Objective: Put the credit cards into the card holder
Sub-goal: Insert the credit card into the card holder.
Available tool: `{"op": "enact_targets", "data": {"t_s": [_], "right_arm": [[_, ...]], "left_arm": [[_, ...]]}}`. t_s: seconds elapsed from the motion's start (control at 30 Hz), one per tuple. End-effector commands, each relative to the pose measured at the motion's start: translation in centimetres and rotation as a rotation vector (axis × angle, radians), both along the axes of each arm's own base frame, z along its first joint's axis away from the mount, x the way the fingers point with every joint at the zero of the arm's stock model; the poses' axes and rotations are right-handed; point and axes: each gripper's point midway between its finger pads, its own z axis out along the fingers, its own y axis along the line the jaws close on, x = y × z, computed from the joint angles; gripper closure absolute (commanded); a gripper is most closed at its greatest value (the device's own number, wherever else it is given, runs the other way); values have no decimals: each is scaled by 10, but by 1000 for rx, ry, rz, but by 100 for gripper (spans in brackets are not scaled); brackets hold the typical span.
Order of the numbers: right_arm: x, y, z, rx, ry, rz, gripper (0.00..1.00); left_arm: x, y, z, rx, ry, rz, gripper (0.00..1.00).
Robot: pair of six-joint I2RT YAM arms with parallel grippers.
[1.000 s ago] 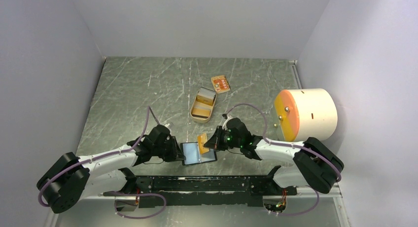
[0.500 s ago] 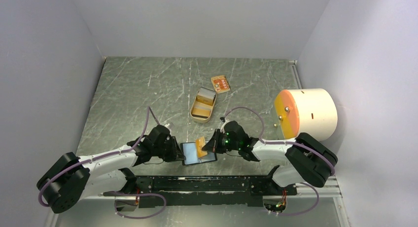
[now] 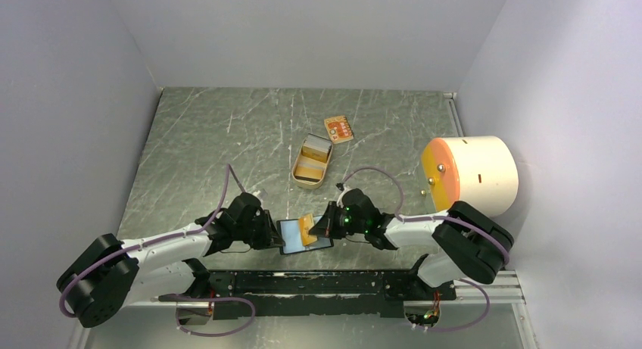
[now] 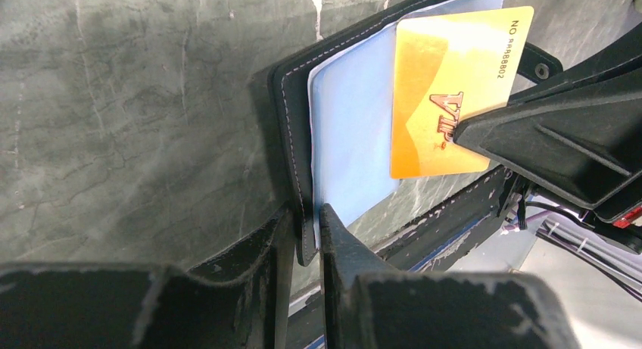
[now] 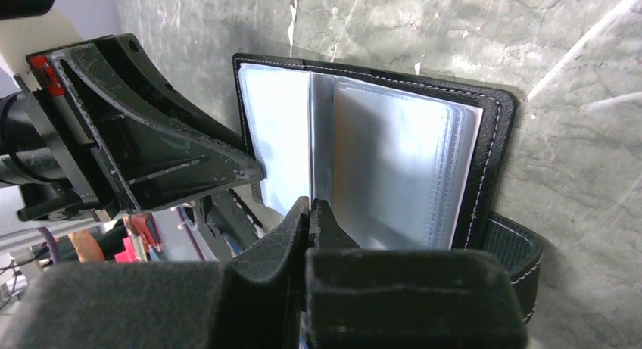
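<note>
The black card holder (image 3: pixel 312 241) lies open near the table's front edge, with blue lining (image 4: pixel 344 137) and clear sleeves (image 5: pixel 394 160) showing. My left gripper (image 3: pixel 276 234) is shut on its left cover edge (image 4: pixel 291 137). My right gripper (image 3: pixel 318 226) is shut on the tan-orange credit card (image 3: pixel 306 225), held tilted over the open holder. The card's face shows in the left wrist view (image 4: pixel 447 91). In the right wrist view it is edge-on between the jaws. A pale flat piece (image 3: pixel 318 146), perhaps the grey-white card, lies in the tin.
A tan-gold oblong tin (image 3: pixel 311 162) stands open mid-table. A small orange patterned card (image 3: pixel 338 129) lies behind it. A large white cylinder with an orange face (image 3: pixel 469 175) sits at the right. The holder's snap tab (image 5: pixel 509 250) sticks out on its right.
My right gripper has moved only slightly with the tan-orange card, still over the holder's open middle. The left gripper has kept its hold on the holder.
</note>
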Motion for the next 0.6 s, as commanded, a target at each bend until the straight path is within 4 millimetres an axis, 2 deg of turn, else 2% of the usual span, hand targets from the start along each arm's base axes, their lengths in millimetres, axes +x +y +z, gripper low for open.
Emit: {"op": "enact_targets", "data": {"t_s": [0.0, 0.47, 0.57], "right_arm": [[-5, 0, -5, 2, 5, -5, 99], [-11, -4, -11, -10, 18, -1, 95], [-10, -10, -12, -25, 12, -28, 90]], "left_arm": [[2, -5, 2, -30, -4, -1, 77], [3, -5, 1, -21, -5, -1, 77], [4, -5, 1, -21, -4, 2, 77]]}}
